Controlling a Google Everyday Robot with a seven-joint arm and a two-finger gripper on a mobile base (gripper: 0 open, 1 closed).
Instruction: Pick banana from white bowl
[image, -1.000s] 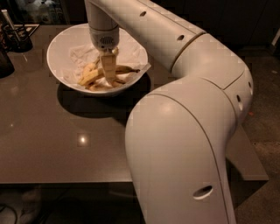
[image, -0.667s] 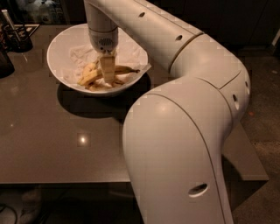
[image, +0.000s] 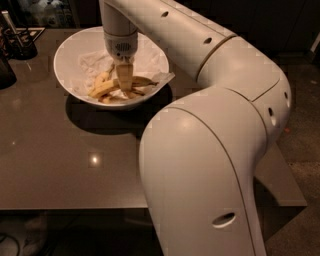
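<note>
- Movement over the last second is slight: the gripper (image: 125, 86) has stayed low inside the bowl (image: 67, 67), planted among the fruit, while the big lower link of the arm (image: 200, 165) has swung a touch to the left.
- Whether the gripper is clenched or released cannot be told. It shows only as one beige column under the round wrist.
- The banana (image: 104, 89) has not shifted. It lies on the bowl's floor, running from lower left up toward the gripper, and appears to be touching it or tucked just behind it.
- My reading is that the grasp is being settled and the lift has not begun. Nothing in the bowl has risen yet.
- The banana is long, gently curved and smooth-skinned, with a dull yellow colour. The shorter bananas (image: 102, 77) lie close against it, so a grab could catch more than one.
- The bowl is wide, round and glossy white, with a thin rim and sloping walls. It stands on the bench (image: 75, 170) left of centre, toward the back.
- Crumpled paper (image: 95, 62) lines the bowl. It is soft and creased, and one corner pokes over the right rim.
- The bench is a dark, polished slab that carries a bright glint of light and the bowl's shadow.
- The arm is a smooth, matte cream shell with rounded joints and small dark holes.
</note>
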